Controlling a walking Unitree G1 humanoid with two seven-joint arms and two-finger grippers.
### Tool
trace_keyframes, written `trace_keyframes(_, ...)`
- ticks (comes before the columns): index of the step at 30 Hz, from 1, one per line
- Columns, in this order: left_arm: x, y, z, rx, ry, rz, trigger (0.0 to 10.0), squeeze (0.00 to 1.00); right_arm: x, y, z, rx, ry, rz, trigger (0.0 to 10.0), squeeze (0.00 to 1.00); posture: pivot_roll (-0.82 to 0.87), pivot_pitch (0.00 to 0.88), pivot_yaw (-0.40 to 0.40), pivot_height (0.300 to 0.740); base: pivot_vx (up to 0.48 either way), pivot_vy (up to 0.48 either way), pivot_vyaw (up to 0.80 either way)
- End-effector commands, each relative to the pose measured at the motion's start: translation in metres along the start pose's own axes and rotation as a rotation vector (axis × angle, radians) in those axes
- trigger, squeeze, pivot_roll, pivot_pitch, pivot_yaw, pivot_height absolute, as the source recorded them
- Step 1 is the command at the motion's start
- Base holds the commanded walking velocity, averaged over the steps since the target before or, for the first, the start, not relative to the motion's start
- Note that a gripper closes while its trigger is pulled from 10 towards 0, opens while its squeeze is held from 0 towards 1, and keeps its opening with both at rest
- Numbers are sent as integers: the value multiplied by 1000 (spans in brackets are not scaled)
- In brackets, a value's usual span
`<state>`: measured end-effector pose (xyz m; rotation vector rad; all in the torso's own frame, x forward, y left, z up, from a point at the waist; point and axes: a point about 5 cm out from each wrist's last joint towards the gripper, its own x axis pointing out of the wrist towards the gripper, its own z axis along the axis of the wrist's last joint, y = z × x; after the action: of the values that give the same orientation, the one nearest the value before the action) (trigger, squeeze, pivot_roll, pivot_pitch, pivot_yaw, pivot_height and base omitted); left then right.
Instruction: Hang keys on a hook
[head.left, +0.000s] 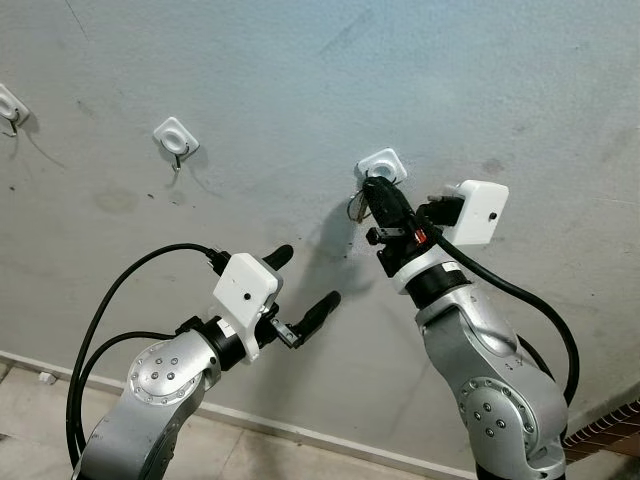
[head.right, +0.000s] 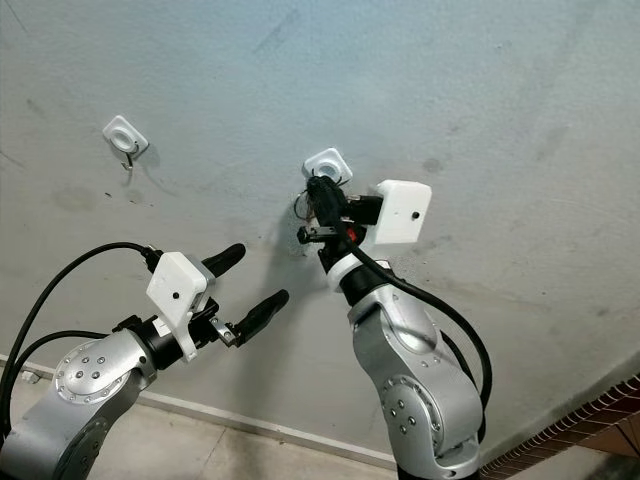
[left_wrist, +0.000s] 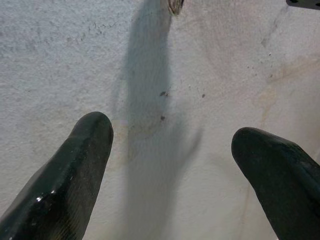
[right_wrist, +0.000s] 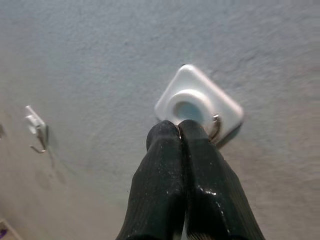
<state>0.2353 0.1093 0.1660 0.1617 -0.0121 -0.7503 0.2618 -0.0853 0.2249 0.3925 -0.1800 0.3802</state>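
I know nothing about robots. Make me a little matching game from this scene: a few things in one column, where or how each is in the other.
1. left gripper
2. right gripper
3. wall hook
4. skirting board

a. fingers pressed together
b. along the foot of the wall
c. fingers spread wide, away from the wall
d. white square plate at the right gripper's tips

Pairs: 1-c, 2-a, 3-d, 4-b

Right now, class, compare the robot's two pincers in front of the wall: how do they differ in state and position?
The left pincer has its fingers spread wide and grips nothing; the right pincer has its fingers pressed together. The left pincer hangs lower, away from any hook; the right pincer is raised with its tips at the white hook, where a metal ring peeks out beside it. Both have long black fingers and point at the grey wall.
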Motion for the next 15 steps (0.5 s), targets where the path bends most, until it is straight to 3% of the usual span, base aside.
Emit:
trace_keyframes(1,0,-1,-1,6,8,-4,10000,0,-2,-11,4,-27,-21,-67,10000,0,244,0,-61,740,0,0,0)
trace_keyframes(6,0,-1,-1,8,11,-9,10000,0,-11,-27,7,-74,-27,-158,10000,0,241,0,-59,740,0,0,0)
trace_keyframes(15,1,-1,-2,10,12,-13,10000,0,-22,-41,8,-114,-20,-230,10000,0,233,0,-55,740,0,0,0)
